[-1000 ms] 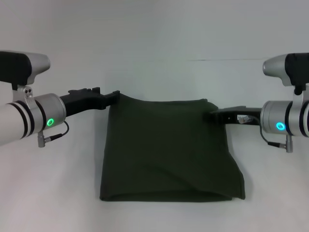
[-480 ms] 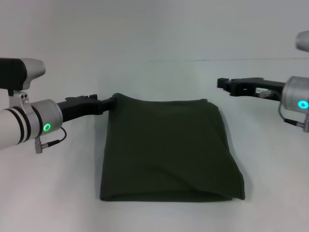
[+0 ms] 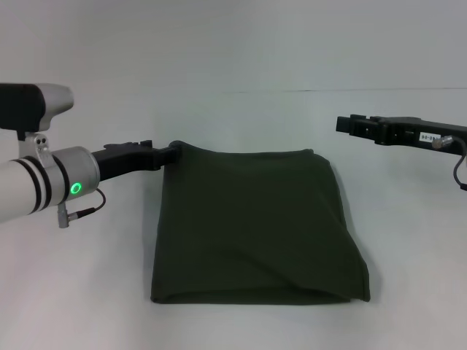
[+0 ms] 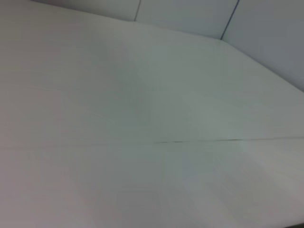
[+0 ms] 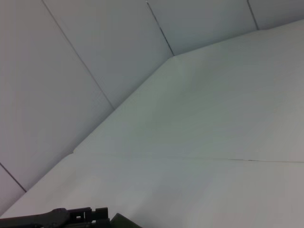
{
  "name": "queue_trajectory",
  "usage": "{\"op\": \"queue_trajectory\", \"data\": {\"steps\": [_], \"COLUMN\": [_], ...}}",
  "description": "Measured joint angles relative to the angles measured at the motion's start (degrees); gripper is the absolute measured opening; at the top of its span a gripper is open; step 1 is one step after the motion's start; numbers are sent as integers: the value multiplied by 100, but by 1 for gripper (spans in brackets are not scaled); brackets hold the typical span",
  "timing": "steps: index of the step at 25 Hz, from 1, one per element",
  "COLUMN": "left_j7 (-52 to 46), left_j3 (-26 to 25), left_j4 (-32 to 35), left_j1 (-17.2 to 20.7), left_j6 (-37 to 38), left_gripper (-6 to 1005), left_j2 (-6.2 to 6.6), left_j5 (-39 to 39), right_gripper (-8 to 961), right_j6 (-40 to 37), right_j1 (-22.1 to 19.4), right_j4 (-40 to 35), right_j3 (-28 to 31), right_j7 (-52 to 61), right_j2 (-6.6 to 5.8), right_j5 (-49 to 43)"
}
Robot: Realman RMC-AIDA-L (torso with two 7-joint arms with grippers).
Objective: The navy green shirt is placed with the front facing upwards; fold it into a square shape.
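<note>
The dark olive-green cotton shirt (image 3: 255, 224) lies folded into a roughly square pad on the white table surface (image 3: 233, 124), in the middle of the head view. Its far edge runs fairly straight between the two far corners; the side edges spread a little toward the near edge, which is thick and rounded where the layers double over. A shallow diagonal crease crosses the near half. No lettering or collar shows on the upturned face.

The left gripper (image 3: 172, 154) reaches in from the left side at table height, its black tip touching the shirt's far-left corner, where the cloth bunches up slightly. Whether its fingers pinch the cloth or merely rest against it, I cannot tell. The right wrist view shows this same tip (image 5: 102, 216) at that corner of the shirt (image 5: 124, 222).

The right gripper (image 3: 341, 124) hangs off to the right, past the shirt's far-right corner, well apart from the fabric and raised above it. Whether its fingers are spread or pressed together cannot be told.

Bare table lies on every side of the shirt: a wide band beyond the far edge, crossed by a thin dark seam (image 3: 336, 90), and open strips to the left, right and near side. The left wrist view shows bare table with that seam (image 4: 199, 140), and wall panels beyond it.
</note>
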Motion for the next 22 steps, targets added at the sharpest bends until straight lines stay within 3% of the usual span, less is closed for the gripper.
{"op": "queue_trajectory", "data": {"steps": [3,8,13,22], "left_j7": [-2,-71,-82,-71], "left_j3": [18,21,12,126], "left_j4": [-26,-43,-23,-30], "left_j1": [-52,-106,-115,-175], "left_j6": [-15,-57,-84,-44], "left_gripper": [673,674,672,667], "left_j2": [0,-3,-5,-38], "left_j5": [59,197,222,244], "right_gripper": [263,544,730,727], "right_j6": [-72,-77,-46,-41], "right_j1": [-42,-80,-84,-78], "right_j4": [0,0,8,28], "right_j3": [49,76,76,84], "right_j7": [1,7,16,18], "right_j2": [-8,-10,-10,-10], "right_j5": [2,2,-3,1]}}
